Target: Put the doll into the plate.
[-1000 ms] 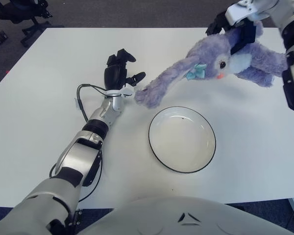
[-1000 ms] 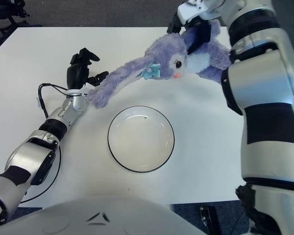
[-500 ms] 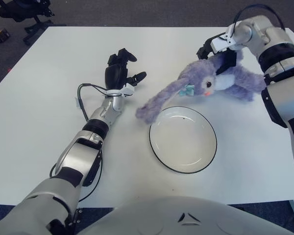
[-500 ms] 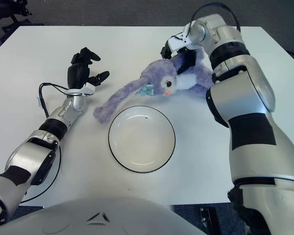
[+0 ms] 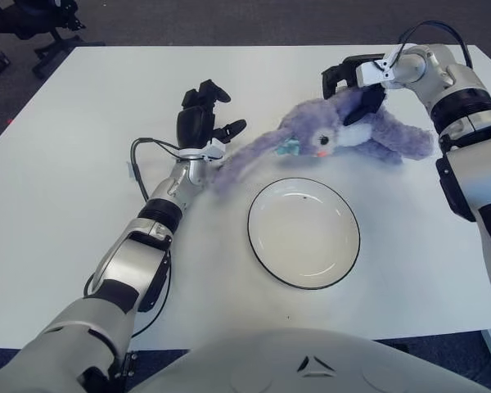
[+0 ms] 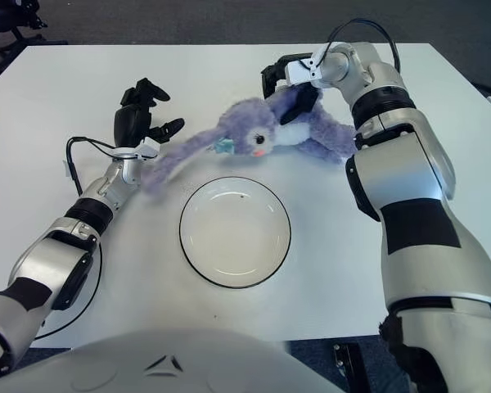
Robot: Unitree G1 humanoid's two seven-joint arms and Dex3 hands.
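plate (image 5: 304, 233) open above, doll (image 5: 335, 135) just behind

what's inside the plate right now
Nothing but a tiny dark speck: the plate shows its bare white inside. The purple bunny doll lies on the table behind it, with the right hand over its upper body.

The left arm runs from the lower left of the frame up toward the centre left, its left hand (image 5: 203, 115) upright with the dark fingers loosely spread, holding nothing. The right arm comes in down the right edge and bends across the upper right, forearm reaching leftward. Its right hand (image 5: 352, 82) sits at upper centre-right, fingers curled down and closed on the doll (image 5: 344, 133).
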